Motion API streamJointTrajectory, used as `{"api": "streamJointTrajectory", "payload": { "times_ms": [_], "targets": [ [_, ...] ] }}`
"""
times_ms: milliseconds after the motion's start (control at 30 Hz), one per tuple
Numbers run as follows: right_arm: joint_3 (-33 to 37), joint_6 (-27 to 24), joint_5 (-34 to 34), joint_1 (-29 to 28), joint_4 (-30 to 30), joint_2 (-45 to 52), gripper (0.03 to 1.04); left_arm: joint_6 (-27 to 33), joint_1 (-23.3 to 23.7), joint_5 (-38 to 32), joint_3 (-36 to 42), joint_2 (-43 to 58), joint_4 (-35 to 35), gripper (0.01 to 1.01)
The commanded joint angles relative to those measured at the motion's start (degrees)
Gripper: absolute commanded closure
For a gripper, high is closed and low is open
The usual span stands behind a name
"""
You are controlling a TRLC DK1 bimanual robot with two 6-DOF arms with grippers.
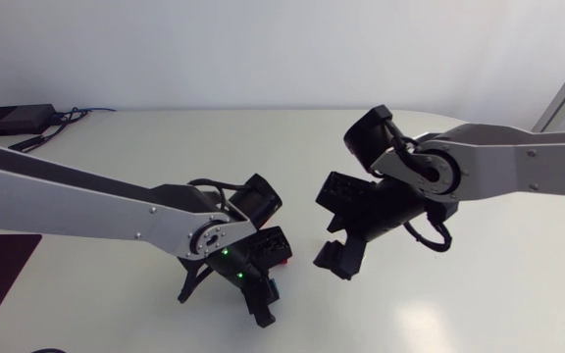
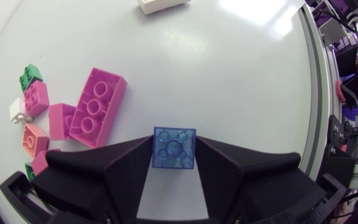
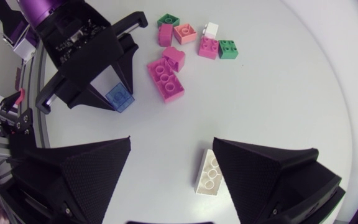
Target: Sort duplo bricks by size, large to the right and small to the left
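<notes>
Jaws on your left arm [image 1: 67,201] pinch a small blue brick [image 2: 174,147], beside a large pink brick [image 2: 96,107] — judged mid-carry, its place is leftward. Right wrist view: right jaws gape wide above a long white brick [image 3: 207,172], ungrasped — lower, then close. Overhead, both arms meet over the bench [image 1: 165,137].

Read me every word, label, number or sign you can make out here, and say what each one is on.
No text is readable.
Stud tops of the translucent blue square brick in the left gripper: too blurred to read.
Stud tops of the long magenta plastic brick and the long white plastic brick: too small to read.
Pale table top: no print or signs.
</notes>
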Motion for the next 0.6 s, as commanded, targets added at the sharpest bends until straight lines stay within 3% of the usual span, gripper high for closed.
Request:
{"api": "streamJointTrajectory", "payload": {
  "times_ms": [0,333,567],
  "targets": [
    [1.1,0.4,0.3,-0.2,1.0,2.9,0.13,-1.0,1.0,-0.1,-3.5,-2.4,0.9,0.707],
    [3.8,-0.2,0.0,-1.6,3.1,7.5,0.13,2.3,6.0,-0.5,-11.4,-10.5,1.0,0.741],
    [8.0,-0.1,0.3,2.0,4.0,13.6,0.13,10.8,20.2,-0.4,-16.1,-15.4,-0.5,0.741]
  ]
}}
